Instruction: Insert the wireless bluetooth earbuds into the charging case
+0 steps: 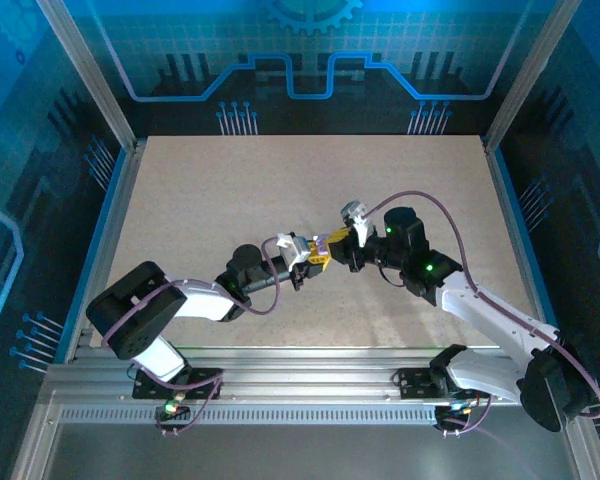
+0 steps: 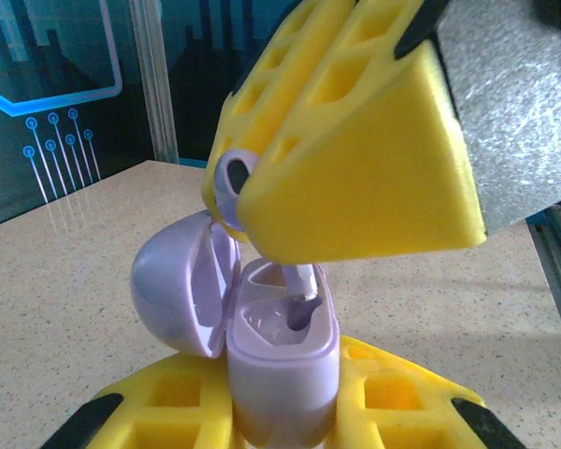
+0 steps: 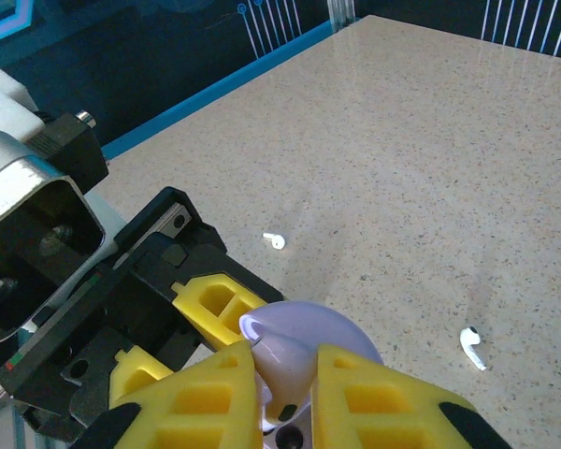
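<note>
My left gripper [image 2: 280, 416] is shut on the lower body of the pale lilac charging case [image 2: 280, 365], which stands upright with its lid [image 2: 173, 281] swung open to the left. From above, my right gripper [image 2: 238, 201] is shut on one earbud [image 2: 299, 281], whose stem tip sits at the mouth of the case's right socket. In the right wrist view that earbud [image 3: 285, 360] is pinched between the yellow fingers [image 3: 196, 402], with the lid [image 3: 332, 327] just behind. Two more white earbuds lie on the table [image 3: 276, 240] [image 3: 471, 348]. Both grippers meet mid-table [image 1: 302, 255] [image 1: 332, 243].
The speckled beige tabletop [image 1: 230, 190] is walled by blue panels and aluminium posts [image 1: 90, 80]. The left arm's black wrist block [image 3: 93, 309] sits close beside my right gripper's fingers.
</note>
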Action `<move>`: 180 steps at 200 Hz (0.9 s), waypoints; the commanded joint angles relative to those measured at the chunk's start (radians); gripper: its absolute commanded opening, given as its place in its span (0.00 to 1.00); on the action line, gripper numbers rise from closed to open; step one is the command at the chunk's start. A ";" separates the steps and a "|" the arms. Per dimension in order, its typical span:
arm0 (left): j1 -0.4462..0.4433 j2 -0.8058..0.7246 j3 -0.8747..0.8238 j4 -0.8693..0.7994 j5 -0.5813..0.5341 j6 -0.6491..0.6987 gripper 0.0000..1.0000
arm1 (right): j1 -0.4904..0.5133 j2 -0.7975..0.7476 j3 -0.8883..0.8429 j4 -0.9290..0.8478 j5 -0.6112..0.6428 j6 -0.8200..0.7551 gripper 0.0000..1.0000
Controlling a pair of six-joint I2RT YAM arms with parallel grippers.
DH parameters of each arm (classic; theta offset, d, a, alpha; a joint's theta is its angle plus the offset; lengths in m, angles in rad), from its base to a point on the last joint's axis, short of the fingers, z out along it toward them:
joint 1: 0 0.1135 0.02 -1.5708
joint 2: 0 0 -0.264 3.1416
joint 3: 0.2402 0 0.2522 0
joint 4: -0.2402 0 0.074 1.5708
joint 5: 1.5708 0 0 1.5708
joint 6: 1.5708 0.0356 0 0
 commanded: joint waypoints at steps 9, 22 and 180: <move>-0.007 -0.031 0.000 0.063 0.000 -0.031 0.10 | 0.024 0.000 0.006 0.007 0.007 -0.021 0.17; -0.006 -0.039 0.002 0.059 0.000 -0.033 0.10 | 0.029 0.003 0.008 -0.004 0.011 -0.030 0.17; -0.008 -0.077 0.014 0.011 0.009 -0.032 0.10 | 0.051 0.001 0.051 -0.059 -0.016 -0.076 0.34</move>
